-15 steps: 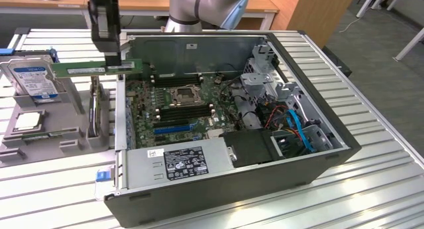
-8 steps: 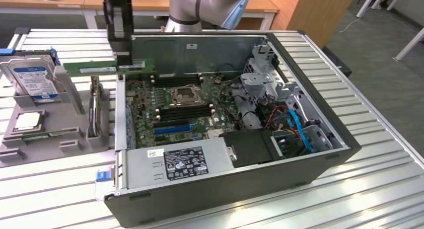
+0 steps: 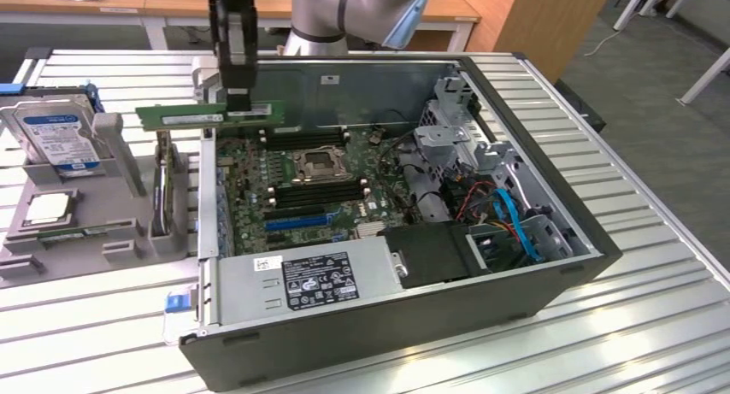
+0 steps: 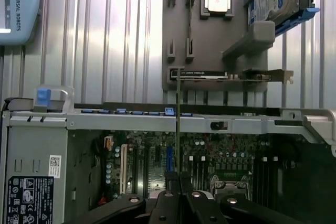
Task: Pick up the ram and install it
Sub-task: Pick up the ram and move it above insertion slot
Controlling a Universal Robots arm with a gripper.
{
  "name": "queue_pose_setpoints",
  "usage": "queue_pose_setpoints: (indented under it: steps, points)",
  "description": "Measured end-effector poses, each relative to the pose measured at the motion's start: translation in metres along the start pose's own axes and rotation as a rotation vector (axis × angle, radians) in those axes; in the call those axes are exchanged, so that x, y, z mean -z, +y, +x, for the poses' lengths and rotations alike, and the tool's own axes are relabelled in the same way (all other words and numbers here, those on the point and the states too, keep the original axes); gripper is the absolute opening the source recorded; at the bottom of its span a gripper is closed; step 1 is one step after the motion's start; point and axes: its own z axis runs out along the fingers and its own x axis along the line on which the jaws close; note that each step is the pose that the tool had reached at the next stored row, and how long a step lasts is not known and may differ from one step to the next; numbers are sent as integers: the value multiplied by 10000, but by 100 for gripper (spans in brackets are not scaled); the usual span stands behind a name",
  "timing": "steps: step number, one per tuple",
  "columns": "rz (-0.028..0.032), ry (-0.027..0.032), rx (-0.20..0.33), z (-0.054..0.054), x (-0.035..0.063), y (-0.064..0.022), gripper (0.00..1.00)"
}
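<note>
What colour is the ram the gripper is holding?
Green. The ram shows best in the exterior view, clamped in the gripper over the open computer case.

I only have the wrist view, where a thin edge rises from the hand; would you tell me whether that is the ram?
Observer: Yes; side-on, the hand grips the ram, a long green stick.
Operator: Is it seated yet?
Observer: No, it hangs level in the air, across the case wall on the exterior view's left.
Operator: What lies at the opposite side?
Observer: Blue cables lie inside, at the exterior view's right.
</note>
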Motion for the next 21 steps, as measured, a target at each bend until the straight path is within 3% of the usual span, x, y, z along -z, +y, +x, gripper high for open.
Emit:
queue_pose_setpoints:
  steps: [21]
  points:
    - [-15, 0, 0, 5, 26, -592, 11]
